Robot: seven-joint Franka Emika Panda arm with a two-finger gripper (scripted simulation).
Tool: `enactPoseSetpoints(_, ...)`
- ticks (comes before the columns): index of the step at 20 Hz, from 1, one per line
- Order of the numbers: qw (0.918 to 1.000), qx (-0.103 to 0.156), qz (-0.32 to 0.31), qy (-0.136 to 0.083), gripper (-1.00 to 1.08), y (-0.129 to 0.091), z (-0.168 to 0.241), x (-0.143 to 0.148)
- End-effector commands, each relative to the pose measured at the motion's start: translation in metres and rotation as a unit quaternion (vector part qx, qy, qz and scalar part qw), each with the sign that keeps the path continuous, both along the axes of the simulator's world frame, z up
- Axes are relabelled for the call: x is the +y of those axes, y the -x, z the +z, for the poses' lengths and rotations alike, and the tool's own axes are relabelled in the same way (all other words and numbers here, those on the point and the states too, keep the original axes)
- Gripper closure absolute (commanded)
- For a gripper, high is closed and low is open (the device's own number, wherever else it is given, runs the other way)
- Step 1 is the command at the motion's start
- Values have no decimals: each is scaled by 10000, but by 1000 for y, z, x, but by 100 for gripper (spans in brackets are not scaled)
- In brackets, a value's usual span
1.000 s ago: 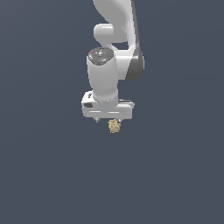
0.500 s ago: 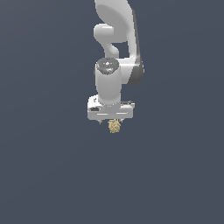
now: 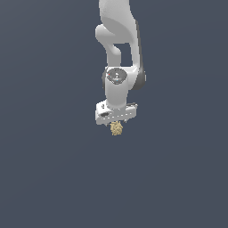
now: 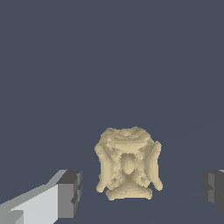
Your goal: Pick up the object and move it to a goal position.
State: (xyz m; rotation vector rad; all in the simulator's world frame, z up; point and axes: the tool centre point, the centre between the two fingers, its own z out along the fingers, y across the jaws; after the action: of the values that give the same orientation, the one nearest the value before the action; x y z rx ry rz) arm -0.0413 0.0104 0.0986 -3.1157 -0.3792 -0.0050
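Observation:
The object point(image 4: 127, 168) is a small tan-yellow knobbly clump with rounded bumps and holes, lying on the flat dark grey floor. In the wrist view it sits between the two dark fingertips, with a clear gap to the one finger point(image 4: 70, 192) and a wider gap to the other finger point(image 4: 213, 189). My gripper point(image 4: 142, 192) is open and touches nothing. In the exterior view the object point(image 3: 117, 130) shows just below the white gripper point(image 3: 116, 125), whose fingertips just show below the hand on either side of the clump.
A plain dark grey floor point(image 3: 53, 178) fills both views. The white arm point(image 3: 118, 40) rises straight up behind the gripper. No other objects or edges show.
The gripper hand has shifted slightly toward the exterior view's right and a little lower, settling over the object. The object has stayed where it was.

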Motion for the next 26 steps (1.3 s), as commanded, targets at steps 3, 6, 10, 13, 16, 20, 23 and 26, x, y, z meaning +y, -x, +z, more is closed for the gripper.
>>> enactPoseSetpoints(3,9998,13,179,16,-92,6,-7,2)
enactPoseSetpoints(6,9999,16,152,13,-92,6,-7,2)
enactPoseSetpoints(10,9999,15,158,14,-92,6,-15,2)
enactPoseSetpoints(13,9999,15,166,14,-92,7,-28,2)
enactPoseSetpoints(16,9998,14,176,15,-92,8,-43,3)
enactPoseSetpoints(20,9998,14,183,16,-92,7,-55,3)
enactPoseSetpoints(23,9998,14,183,16,-92,7,-57,2)
enactPoseSetpoints(26,9998,14,183,16,108,7,-57,2)
